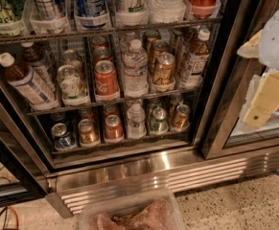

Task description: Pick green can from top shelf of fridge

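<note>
While the green can point(2, 4) stood in a clear tray at the far left end of the fridge's point(177, 176) top shelf point(129, 31), the end effector point(268, 87) hung raised far right, well apart; it was fully open.

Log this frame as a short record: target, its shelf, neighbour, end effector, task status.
target: green can, upright, far left of the top shelf
neighbour: silver striped can, just to its right
fridge: three wire shelves of drinks in view
end effector: far right, in front of the right glass door, well apart from the target
status: not yet picked
</note>
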`<state>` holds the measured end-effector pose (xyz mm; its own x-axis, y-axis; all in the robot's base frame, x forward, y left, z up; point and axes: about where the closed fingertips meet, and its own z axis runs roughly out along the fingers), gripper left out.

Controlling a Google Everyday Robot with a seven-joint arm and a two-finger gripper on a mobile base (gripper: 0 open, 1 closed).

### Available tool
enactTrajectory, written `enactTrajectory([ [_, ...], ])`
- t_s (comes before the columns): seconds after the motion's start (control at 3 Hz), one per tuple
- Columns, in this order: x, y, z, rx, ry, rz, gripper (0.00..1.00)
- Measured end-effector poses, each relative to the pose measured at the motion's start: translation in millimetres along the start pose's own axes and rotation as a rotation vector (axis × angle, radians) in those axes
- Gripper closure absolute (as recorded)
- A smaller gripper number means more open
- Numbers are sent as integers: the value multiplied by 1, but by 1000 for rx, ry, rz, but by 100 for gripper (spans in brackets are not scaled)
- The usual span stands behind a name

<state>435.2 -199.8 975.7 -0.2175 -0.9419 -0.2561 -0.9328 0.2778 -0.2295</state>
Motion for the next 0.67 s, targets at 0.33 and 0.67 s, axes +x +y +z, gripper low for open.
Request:
enactTrajectory([
  [0.33,-21,13,3,-35,-68,32,0],
  [0.67,-35,24,7,-69,-112,89,0],
])
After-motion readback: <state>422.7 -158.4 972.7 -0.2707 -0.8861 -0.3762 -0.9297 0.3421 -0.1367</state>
